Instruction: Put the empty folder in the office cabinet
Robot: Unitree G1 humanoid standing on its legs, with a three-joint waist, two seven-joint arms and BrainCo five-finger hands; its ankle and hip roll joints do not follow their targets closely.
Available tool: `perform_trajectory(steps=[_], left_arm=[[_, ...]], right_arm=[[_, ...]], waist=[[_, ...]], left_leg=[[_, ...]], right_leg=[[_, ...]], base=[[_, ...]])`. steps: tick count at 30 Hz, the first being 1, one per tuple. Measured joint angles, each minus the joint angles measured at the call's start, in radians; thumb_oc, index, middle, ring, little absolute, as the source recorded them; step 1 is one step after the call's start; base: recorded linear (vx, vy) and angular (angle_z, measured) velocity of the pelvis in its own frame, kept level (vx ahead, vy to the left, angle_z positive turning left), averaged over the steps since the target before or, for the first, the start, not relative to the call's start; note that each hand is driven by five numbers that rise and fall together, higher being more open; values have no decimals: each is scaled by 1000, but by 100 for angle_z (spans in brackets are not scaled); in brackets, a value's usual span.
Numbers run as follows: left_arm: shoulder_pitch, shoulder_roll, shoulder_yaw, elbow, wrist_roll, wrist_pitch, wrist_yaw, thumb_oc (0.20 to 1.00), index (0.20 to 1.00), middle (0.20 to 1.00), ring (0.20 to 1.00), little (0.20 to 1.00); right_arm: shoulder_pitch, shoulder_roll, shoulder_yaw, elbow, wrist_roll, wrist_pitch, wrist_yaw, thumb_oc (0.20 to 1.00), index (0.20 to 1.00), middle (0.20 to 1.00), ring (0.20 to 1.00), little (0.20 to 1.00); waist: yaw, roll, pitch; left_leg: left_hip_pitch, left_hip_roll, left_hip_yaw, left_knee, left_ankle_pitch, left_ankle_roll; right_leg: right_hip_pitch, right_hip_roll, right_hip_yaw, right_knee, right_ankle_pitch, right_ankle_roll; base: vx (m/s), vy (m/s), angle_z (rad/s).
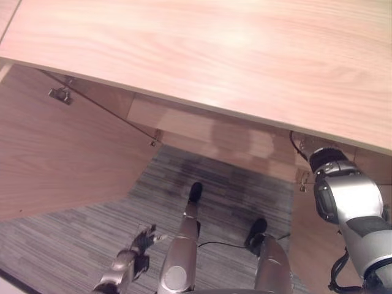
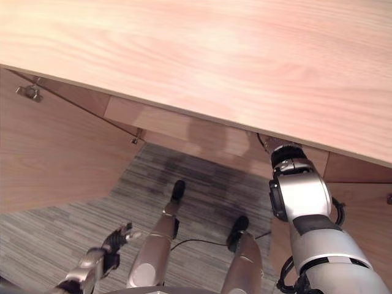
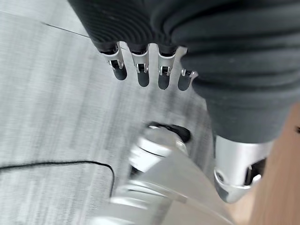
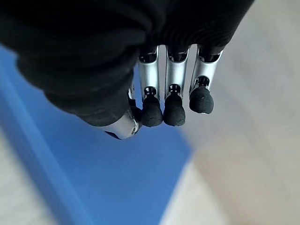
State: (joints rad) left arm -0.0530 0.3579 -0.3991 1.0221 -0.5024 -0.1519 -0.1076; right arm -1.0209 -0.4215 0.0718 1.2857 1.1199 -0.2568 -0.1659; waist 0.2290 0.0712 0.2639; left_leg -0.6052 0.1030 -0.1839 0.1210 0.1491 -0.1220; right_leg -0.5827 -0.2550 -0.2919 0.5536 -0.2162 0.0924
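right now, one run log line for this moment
right hand: over blue folder, inside cabinet | left hand: open, idle above floor

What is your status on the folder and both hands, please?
Left robot hand open, hanging low over the carpet. Right robot hand inside the cabinet, fingers curled above the blue folder. Nothing blocking.

- A light wooden cabinet shelf [image 4: 243, 154] carries a blue folder [image 4: 112, 173] lying flat on it.
- Grey striped carpet [image 1: 73, 245] covers the floor beneath the wooden cabinet top [image 1: 214, 55].
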Motion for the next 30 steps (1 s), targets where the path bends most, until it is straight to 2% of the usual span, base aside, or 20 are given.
perform_trajectory(steps=[4, 8, 9, 18, 27, 30], left_arm=[[-77, -10, 6, 14, -1, -1, -2, 1000, 1000, 1000, 1000, 1000], [-158, -26, 19, 26, -1, -5, 4, 1000, 1000, 1000, 1000, 1000], [-197, -48, 49, 53, -2, -6, 11, 1000, 1000, 1000, 1000, 1000], [-286, -87, 48, 96, -3, -6, 42, 1000, 1000, 1000, 1000, 1000], [-299, -92, 48, 115, -4, -4, 56, 1000, 1000, 1000, 1000, 1000], [-297, -92, 49, 115, -4, -2, 56, 1000, 1000, 1000, 1000, 1000]], right_arm=[[141, 55, -6, -24, 0, 9, 11, 200, 200, 200, 200, 200], [231, 112, -3, -66, 0, 14, 14, 200, 200, 200, 200, 200], [282, 131, -5, -107, 0, 9, 22, 200, 200, 200, 200, 200], [396, 205, 12, -106, -2, 10, 48, 200, 200, 200, 200, 200], [489, 236, 16, -95, -4, 29, 70, 200, 200, 200, 200, 200], [508, 238, 57, -102, -32, 43, 70, 200, 200, 200, 200, 200]], waist=[[-11, 0, 0], [-58, 0, 0], [-67, 0, 0], [-109, 0, 0], [-115, -3, 0], [-114, -8, 0]], left_leg=[[0, 1, -3, -8, 5, -1], [0, 2, -2, -12, 9, -2], [-1, 3, -1, -14, 9, -2], [1, 4, 0, -8, 8, -1], [6, 5, 0, -9, 6, 2], [7, 4, 0, -9, 6, 2]], right_leg=[[-1, 2, -1, 0, 0, 0], [-4, 3, 0, -4, 1, 1], [-5, 5, 1, -6, 1, 1], [-2, 7, 1, -5, 1, 0], [2, 7, 2, -1, 1, 0], [3, 7, 2, -3, 1, 0]], base=[[0, 0, 0], [0, 0, 0], [-6, -1, -3], [0, 0, 0], [0, 0, 0], [15, 37, 0]])
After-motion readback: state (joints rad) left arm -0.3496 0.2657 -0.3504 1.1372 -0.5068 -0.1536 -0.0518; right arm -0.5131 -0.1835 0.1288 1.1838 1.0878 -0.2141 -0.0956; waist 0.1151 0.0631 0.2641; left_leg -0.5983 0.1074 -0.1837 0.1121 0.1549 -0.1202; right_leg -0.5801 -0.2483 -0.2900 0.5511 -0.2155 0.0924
